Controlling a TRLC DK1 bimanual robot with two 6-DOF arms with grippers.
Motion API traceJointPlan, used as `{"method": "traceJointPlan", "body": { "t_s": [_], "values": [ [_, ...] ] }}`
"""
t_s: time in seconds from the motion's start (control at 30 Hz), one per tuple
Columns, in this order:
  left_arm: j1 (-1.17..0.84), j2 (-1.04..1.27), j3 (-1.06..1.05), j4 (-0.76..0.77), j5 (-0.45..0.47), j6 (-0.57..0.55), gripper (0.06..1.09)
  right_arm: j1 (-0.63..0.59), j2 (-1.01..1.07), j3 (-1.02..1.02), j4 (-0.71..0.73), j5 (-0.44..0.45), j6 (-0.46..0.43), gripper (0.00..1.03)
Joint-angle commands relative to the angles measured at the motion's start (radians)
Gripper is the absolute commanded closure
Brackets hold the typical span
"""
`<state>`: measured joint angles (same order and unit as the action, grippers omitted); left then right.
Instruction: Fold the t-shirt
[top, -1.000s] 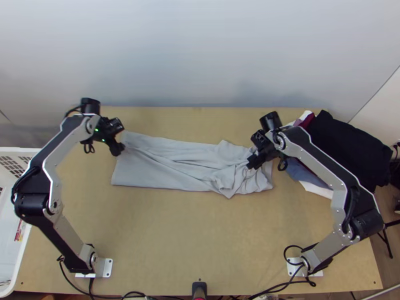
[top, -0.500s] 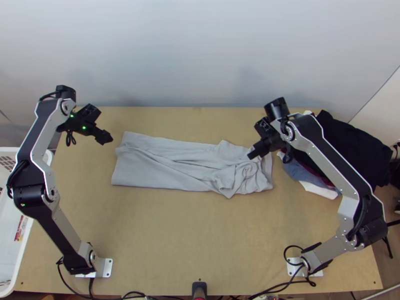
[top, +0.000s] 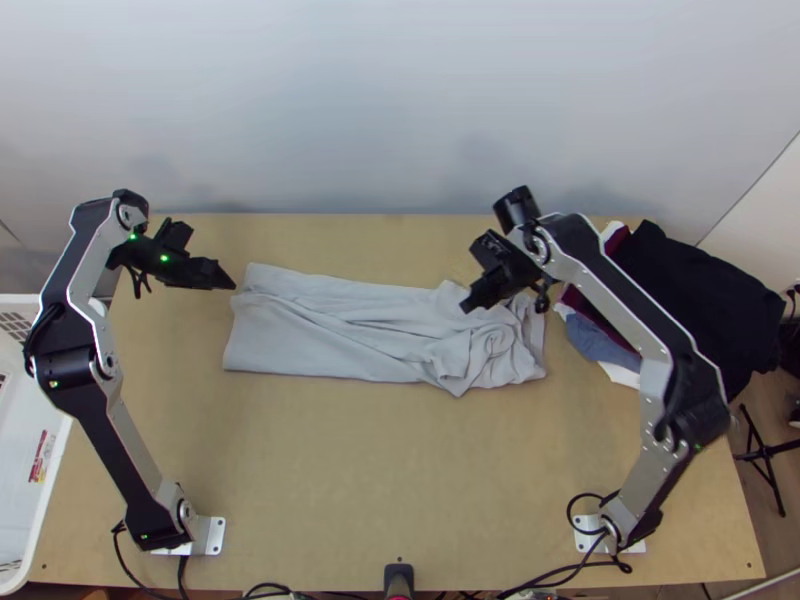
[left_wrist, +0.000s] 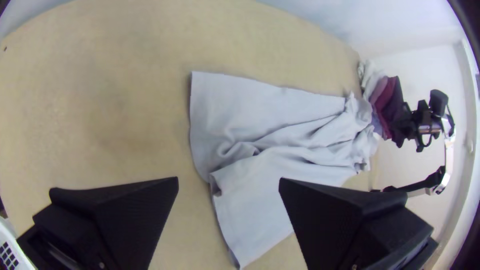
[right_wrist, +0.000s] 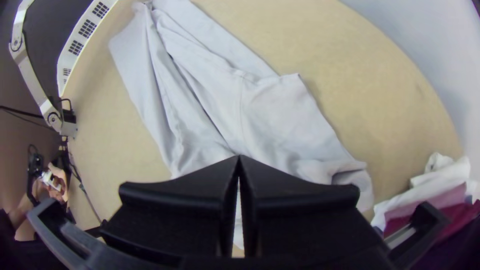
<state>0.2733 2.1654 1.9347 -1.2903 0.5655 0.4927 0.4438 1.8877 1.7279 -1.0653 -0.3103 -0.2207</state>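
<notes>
A light grey t-shirt (top: 350, 325) lies as a long, creased strip across the table, bunched at its right end. Just off its left end, in the top view, is my left gripper (top: 228, 283). The left wrist view has the left gripper (left_wrist: 228, 182) open, its fingers wide apart with the shirt (left_wrist: 280, 130) beyond them. Over the shirt's bunched right part hangs my right gripper (top: 468, 306). In the right wrist view the right gripper (right_wrist: 239, 157) is shut, its tips touching, with the shirt (right_wrist: 260, 120) beneath; no cloth shows between the tips.
A pile of dark, maroon, blue and white clothes (top: 690, 300) lies at the table's right side. A white basket (top: 50, 430) stands along the left edge. Bare wooden table (top: 400, 470) stretches between the shirt and the near edge.
The left gripper has moved away from the shirt's left end, then a little back toward it. The right gripper has shifted left and slightly up the picture. The shirt's left end has changed slightly.
</notes>
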Motion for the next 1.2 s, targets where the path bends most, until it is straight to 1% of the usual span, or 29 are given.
{"method": "traceJointPlan", "body": {
  "t_s": [0.0, 0.07, 0.1, 0.23, 0.33, 0.5, 0.73, 0.77, 0.9, 1.0, 1.17],
  "values": [
    [0.047, 0.086, 0.066, -0.086, 0.109, -0.013, 0.11, -0.019, 0.146, 0.085, 0.008, -0.162, 0.007, 1.0],
    [0.047, 0.097, 0.069, -0.101, 0.125, -0.011, 0.11, -0.028, 0.183, 0.102, 0.008, -0.239, 0.026, 1.0],
    [0.046, 0.1, 0.069, -0.11, 0.137, -0.011, 0.11, -0.028, 0.195, 0.104, 0.008, -0.262, 0.029, 1.0],
    [0.046, 0.109, 0.069, -0.136, 0.174, -0.005, 0.11, -0.016, 0.226, 0.099, 0.011, -0.285, 0.027, 1.0],
    [0.046, 0.129, 0.069, -0.15, 0.189, 0.0, 0.11, -0.019, 0.241, 0.084, 0.011, -0.322, 0.027, 1.0],
    [0.035, 0.134, 0.066, -0.161, 0.191, 0.023, 0.11, -0.017, 0.241, 0.024, 0.033, -0.325, 0.017, 1.0],
    [0.033, 0.149, 0.052, -0.161, 0.183, 0.06, 0.12, -0.01, 0.226, -0.008, 0.041, -0.32, 0.003, 1.0],
    [0.029, 0.151, 0.044, -0.155, 0.177, 0.064, 0.16, -0.01, 0.223, -0.011, 0.048, -0.32, 0.004, 1.0],
    [0.015, 0.143, 0.021, -0.124, 0.145, 0.079, 0.16, -0.002, 0.221, -0.013, 0.051, -0.319, 0.007, 1.0],
    [0.003, 0.143, 0.021, -0.09, 0.102, 0.078, 0.16, 0.004, 0.223, -0.021, 0.056, -0.316, 0.009, 1.0],
    [-0.014, 0.149, 0.009, -0.056, 0.06, 0.075, 0.16, 0.013, 0.223, -0.018, 0.056, -0.303, 0.014, 1.0]
  ]
}}
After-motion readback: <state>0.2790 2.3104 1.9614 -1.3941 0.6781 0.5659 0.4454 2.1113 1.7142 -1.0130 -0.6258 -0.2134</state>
